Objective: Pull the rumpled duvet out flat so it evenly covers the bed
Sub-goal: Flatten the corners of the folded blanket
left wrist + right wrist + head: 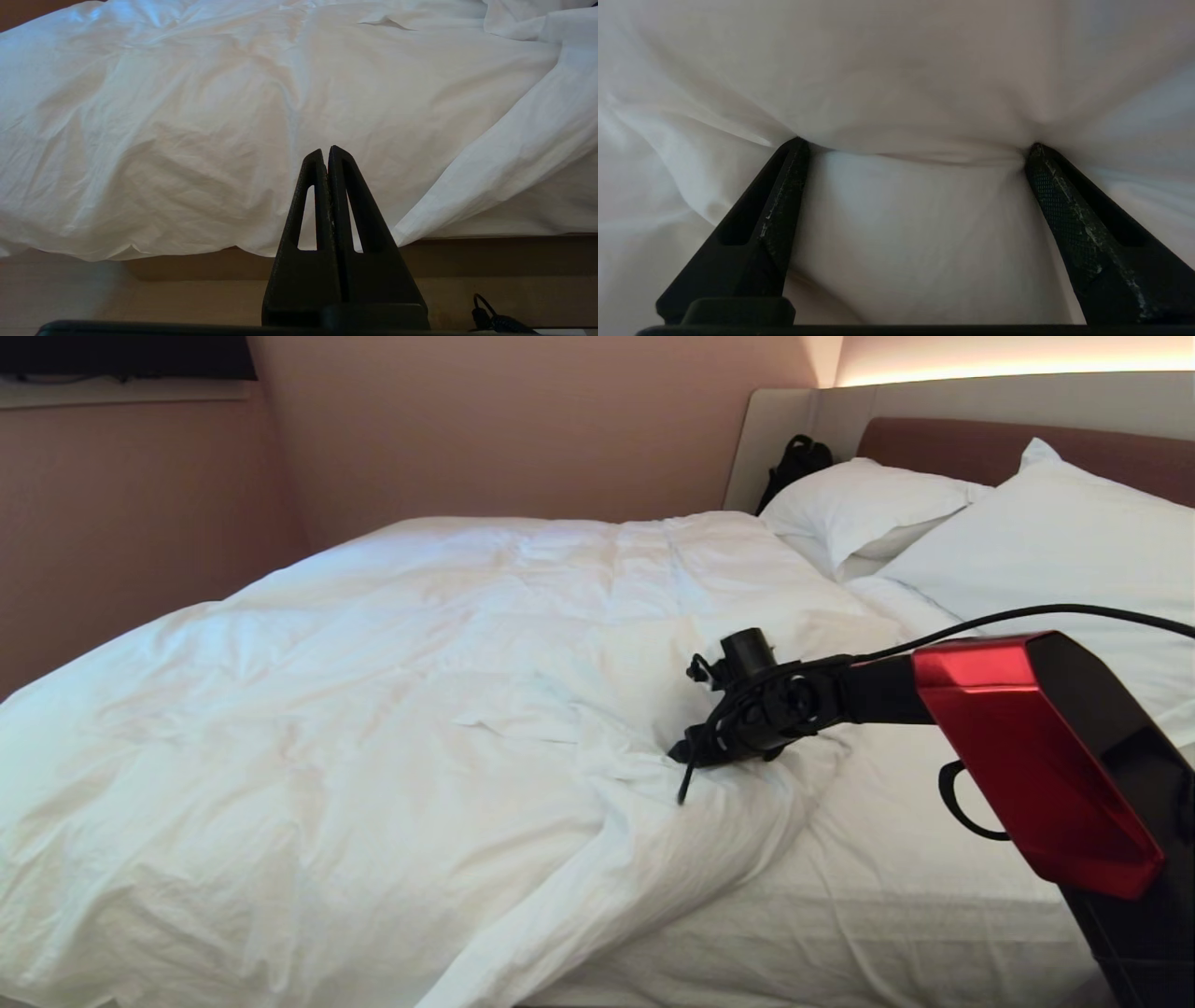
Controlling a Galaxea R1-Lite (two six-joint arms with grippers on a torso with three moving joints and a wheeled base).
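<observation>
On the bed's (pixel 896 915) right side your right gripper (pixel 915 151) pressed its wide-apart fingers into the duvet's (pixel 392 709) bunched edge, the grasping step, so closing on that fold looked next, the left gripper (pixel 327 156) parked shut.

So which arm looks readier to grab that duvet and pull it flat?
The right. Its right gripper stands open with both fingertips pressed into the duvet beside the bunched edge. The left gripper is shut, hanging off the bed's near side.
</observation>
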